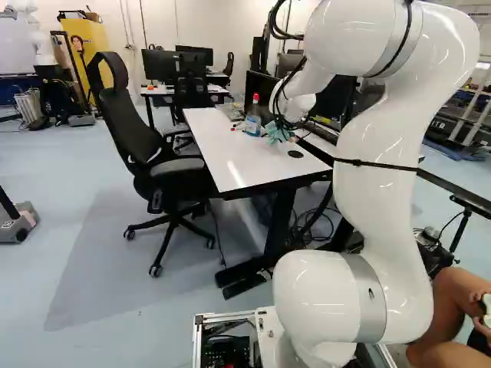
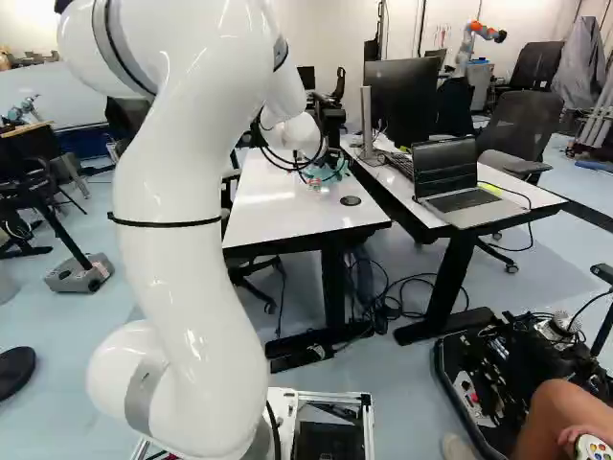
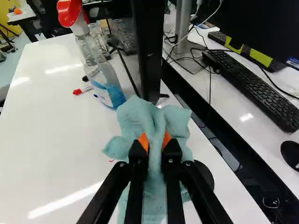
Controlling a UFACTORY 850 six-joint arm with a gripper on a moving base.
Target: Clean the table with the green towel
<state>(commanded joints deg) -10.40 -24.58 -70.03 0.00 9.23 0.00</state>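
Observation:
The gripper [image 1: 287, 131], small and partly hidden in the left base view, is low over the white table [image 1: 219, 146]. In the wrist view, the gripper [image 3: 155, 145] has its orange pads pinched on the bunched green towel [image 3: 154, 121], which drapes out on both sides and under the fingers. Towel folds hide part of the tabletop. A small red mark [image 3: 111, 161] shows on the table beside the towel.
A spray bottle [image 3: 103, 79] with blue liquid stands just ahead of the towel, a red marker [image 3: 82, 90] beside it. A black upright post [image 3: 147, 51] rises close by. Across a gap is another desk with a keyboard [image 3: 254, 88]. An office chair [image 1: 165, 165] stands beside the table.

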